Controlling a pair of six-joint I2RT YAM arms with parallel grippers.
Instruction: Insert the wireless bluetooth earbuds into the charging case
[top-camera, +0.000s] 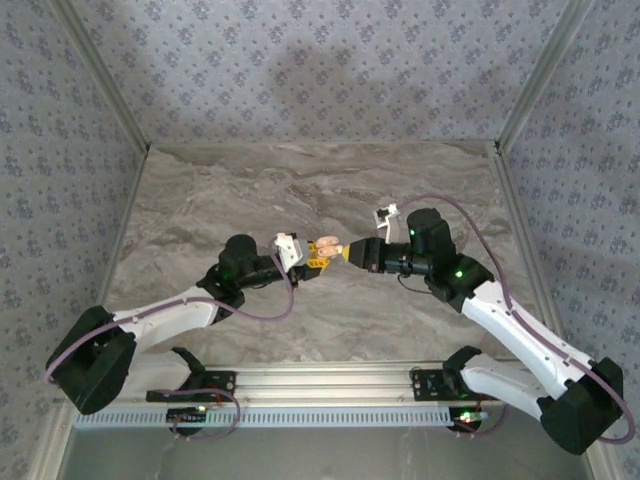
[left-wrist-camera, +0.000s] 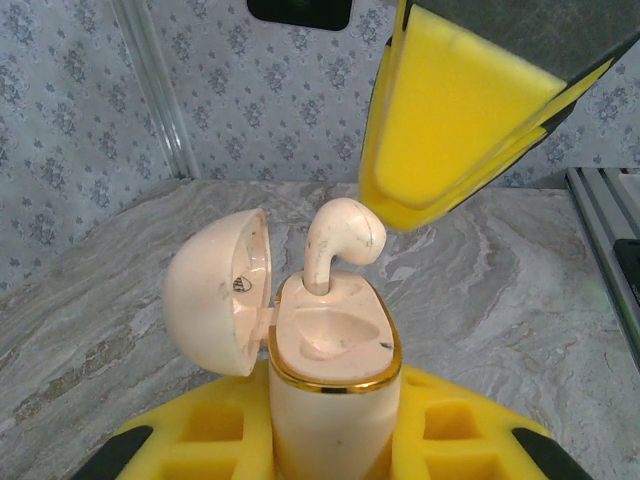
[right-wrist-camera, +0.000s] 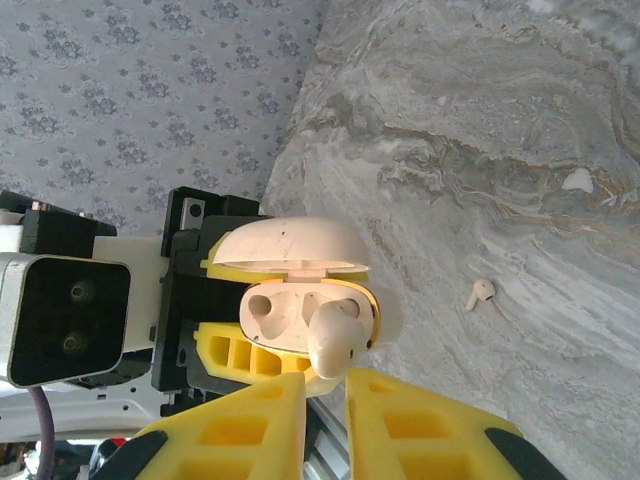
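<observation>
My left gripper (left-wrist-camera: 335, 445) is shut on the cream charging case (left-wrist-camera: 330, 420), holding it upright with its gold rim up. The case lid (left-wrist-camera: 205, 290) hangs open to the left. One pale earbud (left-wrist-camera: 340, 235) stands with its stem in the far slot and its head sticking out. The near slot is empty. In the right wrist view the right gripper (right-wrist-camera: 325, 385) has only a narrow slit between its jaws, tips against that earbud (right-wrist-camera: 335, 340). Both grippers meet over mid-table at the case (top-camera: 322, 248). A second earbud (right-wrist-camera: 481, 292) lies loose on the table.
The marble tabletop (top-camera: 300, 190) is walled by patterned panels on three sides, with metal posts at the back corners. A small white speck (right-wrist-camera: 578, 180) lies on the table beyond the loose earbud. An aluminium rail (top-camera: 320, 380) runs along the near edge.
</observation>
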